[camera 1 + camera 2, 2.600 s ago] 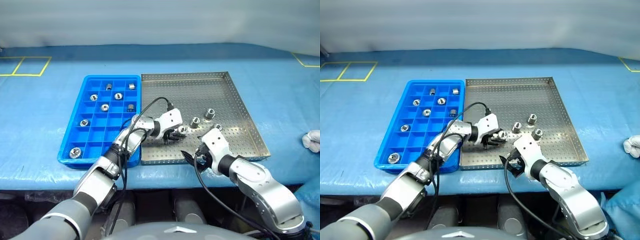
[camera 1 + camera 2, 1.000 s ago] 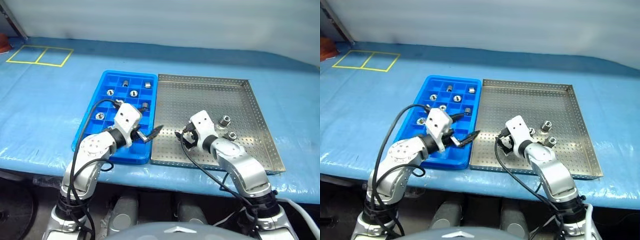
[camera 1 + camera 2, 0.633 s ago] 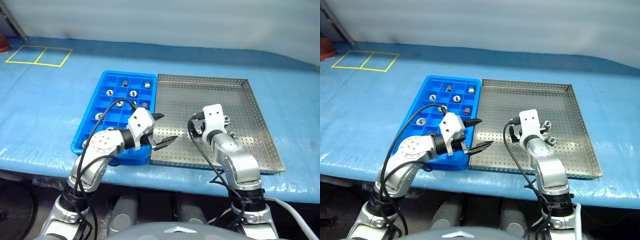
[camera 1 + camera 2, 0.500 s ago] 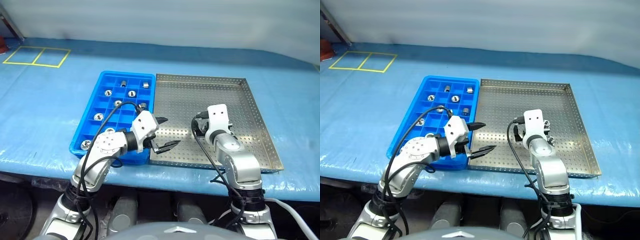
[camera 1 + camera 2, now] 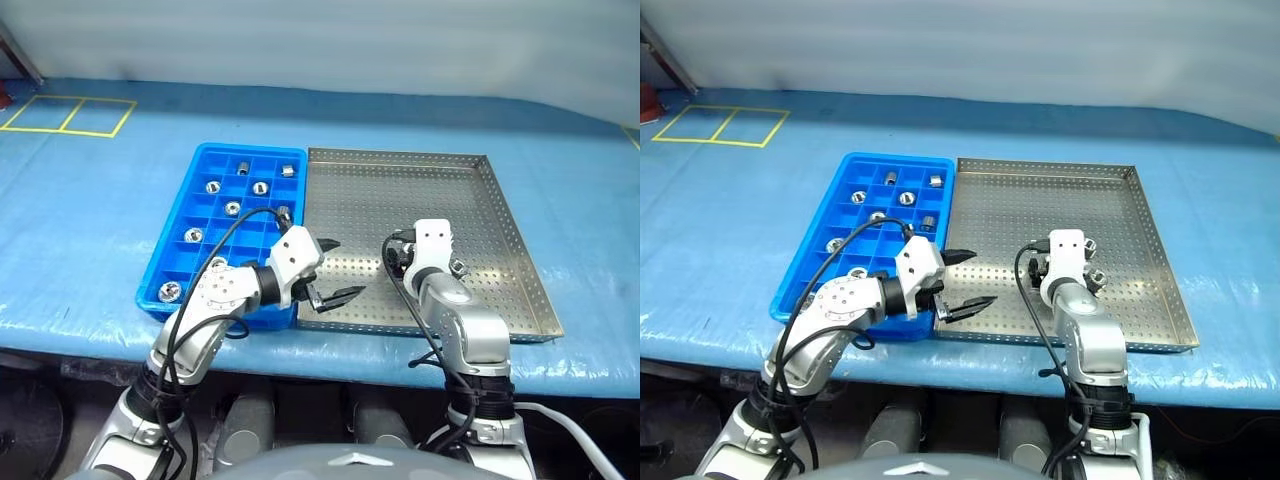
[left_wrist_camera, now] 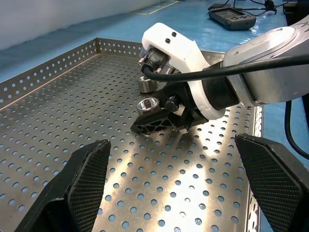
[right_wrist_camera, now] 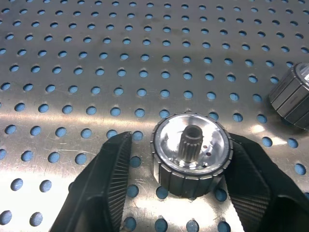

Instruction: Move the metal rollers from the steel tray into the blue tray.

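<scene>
Straddling one roller [image 7: 191, 153] on the steel tray [image 5: 400, 190], the right gripper [image 7: 178, 186] is seen mid-pickup, fingers either side, not yet clamped. The left gripper [image 5: 330, 272] hangs wide open, empty. Closure is required next, then a lift and transfer to the blue tray [image 5: 175, 262].

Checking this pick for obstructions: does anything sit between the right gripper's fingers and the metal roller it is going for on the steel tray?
Nothing visible does. The right gripper has one black finger on each side of the shiny ribbed silver roller, which stands on end on the perforated grey steel tray. A second roller lies off to one side, outside the fingers.
</scene>
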Tool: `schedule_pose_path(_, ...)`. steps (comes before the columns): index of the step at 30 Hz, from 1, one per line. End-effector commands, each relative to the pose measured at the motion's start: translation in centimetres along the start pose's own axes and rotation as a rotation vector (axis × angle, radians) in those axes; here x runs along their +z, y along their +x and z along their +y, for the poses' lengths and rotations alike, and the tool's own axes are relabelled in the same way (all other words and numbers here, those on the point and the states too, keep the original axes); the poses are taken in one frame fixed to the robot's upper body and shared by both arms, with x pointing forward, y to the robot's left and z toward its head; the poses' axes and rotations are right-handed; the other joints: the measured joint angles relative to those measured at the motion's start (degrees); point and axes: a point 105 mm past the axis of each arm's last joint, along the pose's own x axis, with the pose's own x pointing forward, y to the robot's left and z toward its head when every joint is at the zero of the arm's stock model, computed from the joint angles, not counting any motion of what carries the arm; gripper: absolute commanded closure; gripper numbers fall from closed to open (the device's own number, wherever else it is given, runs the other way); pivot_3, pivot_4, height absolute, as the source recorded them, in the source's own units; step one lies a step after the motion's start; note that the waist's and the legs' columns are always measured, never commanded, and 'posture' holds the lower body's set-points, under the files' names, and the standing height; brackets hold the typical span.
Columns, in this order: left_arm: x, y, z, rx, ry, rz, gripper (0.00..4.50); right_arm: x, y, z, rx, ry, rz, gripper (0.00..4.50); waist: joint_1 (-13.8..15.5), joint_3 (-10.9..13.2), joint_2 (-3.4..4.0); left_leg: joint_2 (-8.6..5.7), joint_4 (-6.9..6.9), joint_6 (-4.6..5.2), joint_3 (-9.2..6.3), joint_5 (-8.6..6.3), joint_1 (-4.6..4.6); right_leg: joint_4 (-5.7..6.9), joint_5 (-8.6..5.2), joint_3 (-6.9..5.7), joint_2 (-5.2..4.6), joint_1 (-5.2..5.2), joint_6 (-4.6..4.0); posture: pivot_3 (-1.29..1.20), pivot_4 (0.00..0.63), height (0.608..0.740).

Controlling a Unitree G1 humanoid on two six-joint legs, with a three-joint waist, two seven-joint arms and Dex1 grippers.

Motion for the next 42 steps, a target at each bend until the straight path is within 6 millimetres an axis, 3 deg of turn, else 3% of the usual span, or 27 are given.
schedule_pose_path(1,0.7,-0.4,0.3,0.030,0.020,-0.023,0.00,0.5,0.0,0.0,0.005,-0.005,-0.020,2.48,0.05,0.00,0.00,0.00,0.00,0.00,0.00,0.00,0.00,0.00,0.00,0.00,0.00,0.00,0.00,0.18,0.150,0.740)
schedule_pose_path(4,0.6,-0.6,0.6,0.055,0.018,-0.020,0.00,1.1,-0.1,0.9,0.053,-0.028,-0.046,2.48,0.00,0.00,0.00,0.00,-0.01,0.00,0.00,0.00,-0.01,-0.02,0.00,0.00,0.00,0.00,0.00,0.18,0.150,0.740)
schedule_pose_path(9,0.9,-1.7,1.6,0.179,-0.015,-0.041,0.00,3.9,-1.1,4.6,0.245,-0.107,-0.190,2.48,-0.04,0.03,0.04,0.02,-0.10,0.00,0.00,0.00,0.00,0.00,-0.02,0.00,0.01,-0.07,-0.03,0.24,0.150,0.740)
schedule_pose_path(12,1.4,-3.3,3.7,0.371,-0.040,-0.075,0.00,5.0,-2.0,7.6,0.422,-0.129,-0.224,2.48,0.31,0.04,0.05,0.05,-0.15,0.00,-0.03,0.00,-0.02,0.02,-0.04,-0.01,0.04,-0.11,-0.07,0.29,0.150,0.740)
schedule_pose_path(16,1.6,-6.0,5.0,0.546,-0.035,-0.070,0.00,6.5,-3.5,12.1,0.667,-0.194,-0.278,2.48,0.99,0.05,0.03,0.05,-0.21,0.00,-0.08,0.00,-0.02,0.00,-0.05,-0.05,0.05,-0.11,-0.08,0.35,0.150,0.740)
schedule_pose_path(21,1.6,-9.1,6.8,0.803,-0.027,-0.055,0.00,8.6,-4.0,15.7,0.802,-0.250,-0.342,2.48,2.96,0.04,0.03,0.06,-0.28,-0.01,-0.20,0.01,-0.01,0.05,-0.11,-0.20,0.06,-0.13,-0.19,0.42,0.150,0.740)
schedule_pose_path(26,0.2,-10.8,7.8,0.965,-0.044,0.011,0.00,8.7,-3.4,18.4,0.893,-0.283,-0.334,2.48,5.73,0.04,0.03,0.06,-0.34,-0.04,-0.31,0.02,-0.02,0.08,-0.17,-0.36,0.08,-0.13,-0.28,0.46,0.150,0.740)
schedule_pose_path(33,-0.5,-9.8,6.7,0.917,-0.054,0.031,0.00,7.7,-0.2,19.0,0.865,-0.257,-0.278,2.48,9.26,0.04,0.03,0.06,-0.61,-0.28,-0.30,0.16,-0.10,0.11,-0.20,-0.37,0.08,-0.38,-0.34,0.50,0.150,0.740)
schedule_pose_path(42,-1.0,-9.2,6.5,0.881,-0.054,0.051,0.00,7.6,0.7,17.3,0.789,-0.250,-0.284,2.48,11.93,0.04,0.03,0.12,-0.72,-0.48,-0.30,0.20,-0.21,0.19,-0.27,-0.38,0.14,-0.61,-0.45,0.47,0.150,0.740)
